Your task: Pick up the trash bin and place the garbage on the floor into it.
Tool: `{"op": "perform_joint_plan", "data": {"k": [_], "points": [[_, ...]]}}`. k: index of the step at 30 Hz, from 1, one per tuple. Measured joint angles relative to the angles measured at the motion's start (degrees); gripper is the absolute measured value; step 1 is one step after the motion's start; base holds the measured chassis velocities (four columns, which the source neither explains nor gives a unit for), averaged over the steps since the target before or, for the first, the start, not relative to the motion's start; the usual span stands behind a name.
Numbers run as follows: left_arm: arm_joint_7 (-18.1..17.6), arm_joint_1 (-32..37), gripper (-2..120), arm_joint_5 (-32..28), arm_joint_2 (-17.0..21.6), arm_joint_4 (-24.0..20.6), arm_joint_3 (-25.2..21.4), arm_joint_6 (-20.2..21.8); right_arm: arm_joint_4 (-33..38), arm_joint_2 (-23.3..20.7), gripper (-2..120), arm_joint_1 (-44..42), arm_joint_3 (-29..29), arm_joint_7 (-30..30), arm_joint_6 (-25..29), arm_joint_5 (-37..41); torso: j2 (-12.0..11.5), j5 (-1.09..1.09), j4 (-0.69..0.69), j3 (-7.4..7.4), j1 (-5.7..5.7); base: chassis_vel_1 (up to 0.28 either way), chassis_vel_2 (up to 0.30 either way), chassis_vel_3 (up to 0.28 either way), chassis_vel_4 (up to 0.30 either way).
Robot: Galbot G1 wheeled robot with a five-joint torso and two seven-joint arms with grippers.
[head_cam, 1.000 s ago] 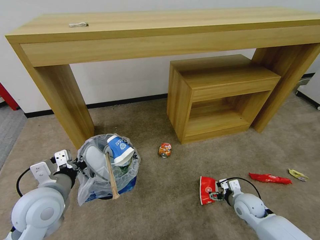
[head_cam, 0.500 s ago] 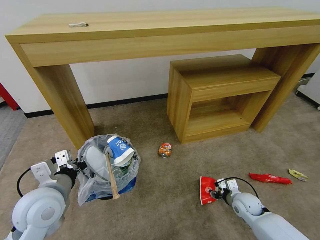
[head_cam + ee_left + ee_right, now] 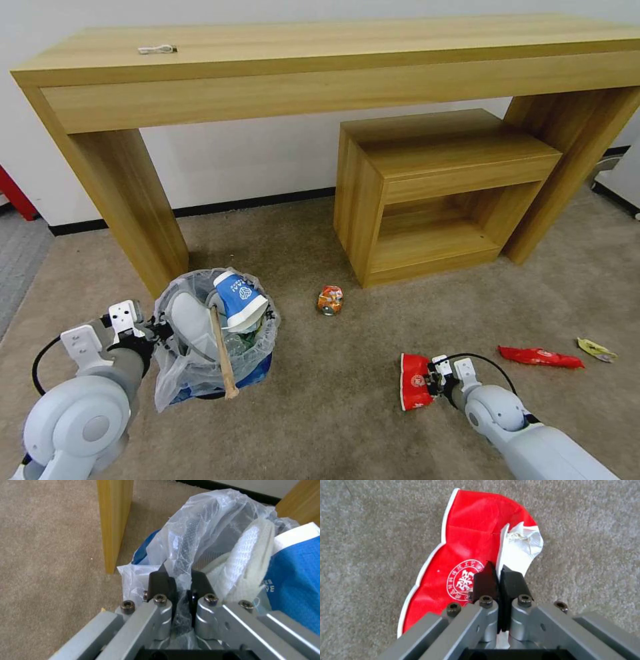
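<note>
Right tool (image 3: 432, 383) on red cup (image 3: 415, 390)

One bin (image 3: 217, 333) is counted, lined with one clear bag (image 3: 200, 530). In it are seen one white slipper (image 3: 190, 323), one blue cup (image 3: 240, 300) and one wooden stick (image 3: 223, 353). On the floor, one crushed can (image 3: 330, 300), one flattened red cup (image 3: 415, 381), one red wrapper (image 3: 540, 357) and one yellow wrapper (image 3: 595, 349) are counted. Two end effectors are counted: the left end effector (image 3: 178, 580) and the right end effector (image 3: 498, 577). One desk (image 3: 320, 67) and one wooden shelf unit (image 3: 440, 193) are counted, with one small white item (image 3: 157, 49) on the desk.
</note>
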Motion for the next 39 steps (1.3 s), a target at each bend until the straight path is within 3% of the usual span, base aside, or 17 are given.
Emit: {"op": "perform_joint_plan", "data": {"k": [9, 16, 26, 33, 37, 39], "points": [[0.01, 0.52, 3, 0.17, 0.14, -0.31, 0.02, -0.02, 3.62, -1.27, 0, -0.92, 1.80, 0.54, 4.88, 0.09, 0.00, 0.00, 0.00, 0.00, 0.00, 0.000, 0.000, 0.000, 0.000], [-0.12, 0.37, 3, 0.19, 0.14, -0.38, 1.05, -0.02, 14.18, -3.30, 0, 0.43, 5.38, 2.00, 9.38, -0.66, 0.01, -0.01, 0.00, 0.00, 0.00, 0.000, 0.000, 0.000, 0.000], [0.03, 0.97, 3, -0.86, 0.21, -1.05, 1.56, 0.82, 21.96, -3.98, 0, 5.54, 6.81, -0.40, 17.73, -1.75, 0.01, -0.01, 0.00, 0.00, 0.00, 0.000, 0.000, 0.000, 0.000], [-1.28, 1.47, 3, -4.78, 0.36, -2.75, 2.38, 2.71, 23.82, -3.29, 0, 8.26, 6.16, -5.88, 26.80, -0.06, 0.01, 0.00, 0.00, 0.00, 0.01, 0.000, 0.000, 0.000, 0.000], [-2.26, 1.08, 3, -6.99, -0.02, -2.42, 3.99, 3.14, 23.74, -2.73, 0, 9.89, 4.53, -15.98, 35.59, 5.45, 0.01, 0.00, 0.00, 0.00, 0.01, 0.000, 0.000, 0.000, 0.000], [-2.29, 0.95, 3, -7.04, -0.11, -2.19, 4.27, 3.15, 23.56, -2.55, 0, 10.39, 4.09, -18.12, 37.14, 6.70, 0.01, -0.01, 0.00, 0.00, 0.00, 0.000, 0.000, 0.000, 0.000]]}}
